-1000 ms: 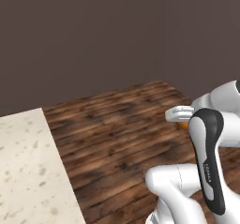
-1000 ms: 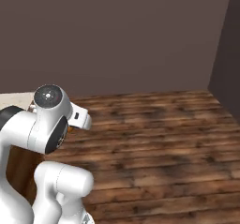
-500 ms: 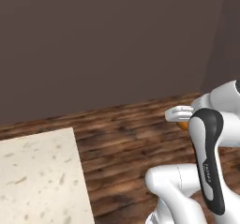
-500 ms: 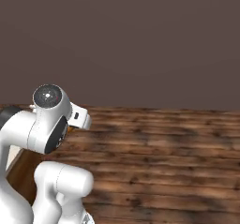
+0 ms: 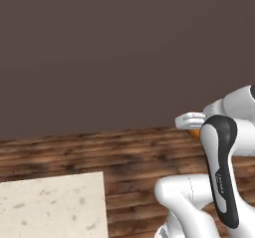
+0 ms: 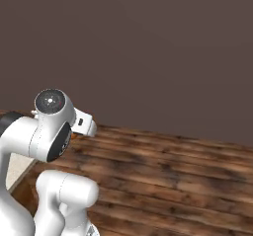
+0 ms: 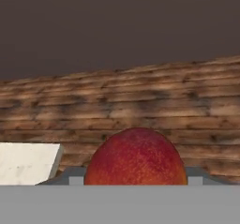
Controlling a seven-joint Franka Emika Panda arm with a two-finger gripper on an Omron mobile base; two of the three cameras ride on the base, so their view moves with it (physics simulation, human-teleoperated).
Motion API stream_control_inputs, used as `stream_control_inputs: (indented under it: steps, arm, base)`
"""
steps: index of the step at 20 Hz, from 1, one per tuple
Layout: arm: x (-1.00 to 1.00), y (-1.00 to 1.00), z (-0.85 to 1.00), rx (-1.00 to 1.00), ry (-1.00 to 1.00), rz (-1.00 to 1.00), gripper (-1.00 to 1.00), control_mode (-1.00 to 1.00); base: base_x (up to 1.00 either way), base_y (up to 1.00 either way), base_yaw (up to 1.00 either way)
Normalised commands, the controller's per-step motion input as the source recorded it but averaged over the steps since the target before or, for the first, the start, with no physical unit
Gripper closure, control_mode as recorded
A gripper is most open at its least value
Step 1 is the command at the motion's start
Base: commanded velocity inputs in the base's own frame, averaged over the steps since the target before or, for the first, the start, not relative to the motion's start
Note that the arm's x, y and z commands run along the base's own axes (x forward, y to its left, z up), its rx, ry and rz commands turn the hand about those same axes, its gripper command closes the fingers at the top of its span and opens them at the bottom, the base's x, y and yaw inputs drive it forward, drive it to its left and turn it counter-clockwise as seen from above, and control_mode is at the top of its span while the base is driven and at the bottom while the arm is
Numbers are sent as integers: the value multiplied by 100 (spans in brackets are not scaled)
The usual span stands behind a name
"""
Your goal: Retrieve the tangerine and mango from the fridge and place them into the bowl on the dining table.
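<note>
A red-orange mango (image 7: 136, 160) sits at the bottom of the hand view, between the fingers of my gripper (image 7: 136, 180), which is shut on it. In the left base view a sliver of the mango (image 5: 194, 132) peeks out under the white hand, where the gripper (image 5: 192, 128) is tucked close to the arm's upper joints. The fingertips are visible on either side of the fruit. The tangerine, the bowl and the fridge are out of view. A corner of a beige speckled stone top (image 5: 50, 207) lies low on the left; I cannot tell whether it is the dining table.
A plain dark brown wall (image 5: 114, 53) stands ahead over a wooden plank floor (image 6: 168, 171). The pale stone top (image 7: 26, 162) also shows at the lower left of the hand view, and its edge (image 6: 17, 167) behind the arm in the right base view.
The whole picture has shifted: the base has turned, so the wall now spans both base views and the stone top sits further right. The arm keeps its pose, with the mango held.
</note>
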Motion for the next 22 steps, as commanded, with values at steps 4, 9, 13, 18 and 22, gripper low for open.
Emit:
stream_control_inputs:
  steps: [4,9,13,18,22]
  arm:
    - [0,0,0,0,0,0,100,100]
    - [0,0,0,0,0,0,100,100]
    - [0,0,0,0,0,0,100,100]
    - [0,0,0,0,0,0,100,100]
    - [0,0,0,0,0,0,100,100]
  base:
    - [100,0,34]
    - [100,0,36]
    - [100,0,40]
    - [100,1,43]
    - [100,4,45]
